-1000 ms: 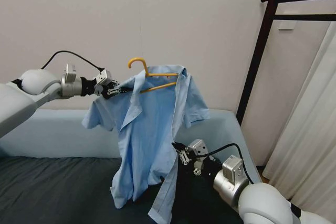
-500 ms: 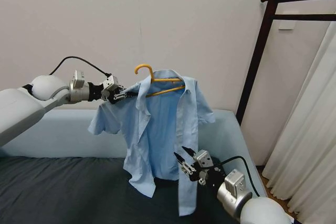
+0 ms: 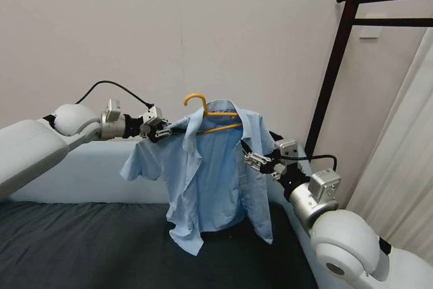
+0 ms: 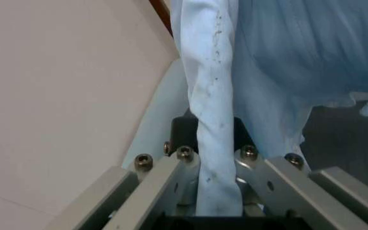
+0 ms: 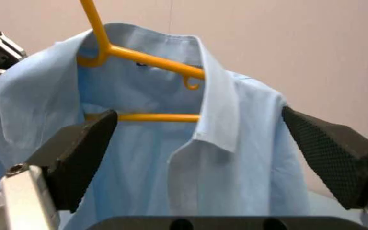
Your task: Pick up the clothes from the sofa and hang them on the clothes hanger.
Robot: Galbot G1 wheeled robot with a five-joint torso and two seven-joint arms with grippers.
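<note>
Above the sofa (image 3: 74, 245), we noted our left tool (image 3: 162, 131) clamped on shirt (image 3: 210, 174) fabric, right tool (image 3: 252, 159) wide; we judged the hanger (image 3: 203, 109) could slip out if jolted

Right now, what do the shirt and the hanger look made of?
Shirt: thin woven cloth, probably cotton or a blend, matte light blue; it drapes and creases softly. Hanger: slim smooth yellow rod with a slight sheen, either plastic or coated wire; I can't tell which.

You have a plain pale wall (image 3: 203, 18) behind the work. A white curtain (image 3: 399, 187) hangs in folds at its right edge. A small white plate (image 3: 371, 31) sits near the wall's upper right corner.
</note>
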